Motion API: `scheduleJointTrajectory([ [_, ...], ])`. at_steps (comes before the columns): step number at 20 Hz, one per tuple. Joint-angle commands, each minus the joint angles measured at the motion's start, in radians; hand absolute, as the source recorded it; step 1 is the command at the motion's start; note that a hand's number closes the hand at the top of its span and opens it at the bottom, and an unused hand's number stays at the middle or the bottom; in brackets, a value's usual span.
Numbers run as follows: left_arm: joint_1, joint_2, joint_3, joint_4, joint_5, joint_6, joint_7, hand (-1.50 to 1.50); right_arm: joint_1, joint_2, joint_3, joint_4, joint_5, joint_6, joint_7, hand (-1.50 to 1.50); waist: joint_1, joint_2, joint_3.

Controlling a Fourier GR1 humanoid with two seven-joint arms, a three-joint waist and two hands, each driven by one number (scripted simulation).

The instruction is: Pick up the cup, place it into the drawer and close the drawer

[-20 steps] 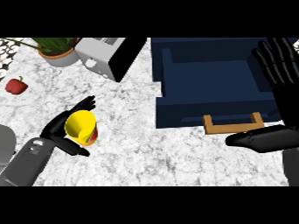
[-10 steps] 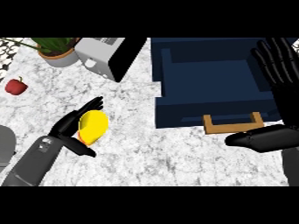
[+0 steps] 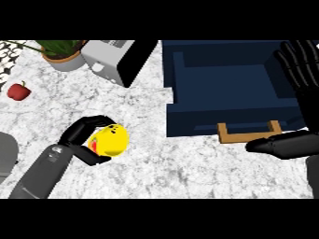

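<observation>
Big blue drawer (image 3: 224, 88) sits open at upper right, with the right hand (image 3: 305, 93) resting beside it, fingers straight and relaxed (holding nothing). Over on the marble counter (image 3: 190, 168), the left hand (image 3: 83, 137) has its fingers curled over the yellow cup (image 3: 109, 141), which lies tucked under them, well apart from the drawer.

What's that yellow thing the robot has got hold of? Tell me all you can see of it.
It is the cup, bright yellow with a small red and orange patch on its left side. It looks smooth and rounded, lying tilted over the grey marbled counter, left of the open blue drawer. The left robot hand curls round it, black fingers over its top and underside.
</observation>
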Motion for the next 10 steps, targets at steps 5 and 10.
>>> scheduleJointTrajectory([
  [5,0.059,-0.022,0.227,0.005,0.155,0.364,-0.144,1.50,0.009,-0.009,-0.036,0.005,-0.022,-0.001,0.003,-1.50,0.035,-0.008,0.000],
  [10,0.065,-0.104,0.387,-0.020,0.298,0.500,-0.200,1.50,-0.010,-0.009,-0.024,0.010,0.002,-0.017,0.028,-1.50,0.042,-0.011,0.001],
])
